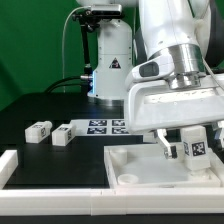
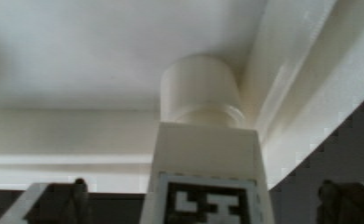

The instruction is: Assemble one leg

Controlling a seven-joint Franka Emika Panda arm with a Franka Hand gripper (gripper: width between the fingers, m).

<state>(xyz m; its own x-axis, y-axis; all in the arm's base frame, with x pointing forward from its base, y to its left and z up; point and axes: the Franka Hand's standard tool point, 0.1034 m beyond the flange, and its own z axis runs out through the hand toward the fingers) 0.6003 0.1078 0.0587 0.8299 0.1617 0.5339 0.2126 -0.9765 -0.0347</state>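
The arm reaches down, its pincer (image 1: 186,147) open, fingers vertical.

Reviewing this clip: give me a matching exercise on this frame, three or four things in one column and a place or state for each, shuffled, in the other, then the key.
Things:
1. upright leg
2. two loose legs
3. tabletop
4. marker board

Places or states:
A. flat on the dark table, bearing tags
B. lying on the table at the exterior view's left
C. between the fingers of the gripper, over the tabletop
D. big white panel under the gripper

Pairs: 1-C, 2-B, 3-D, 4-A
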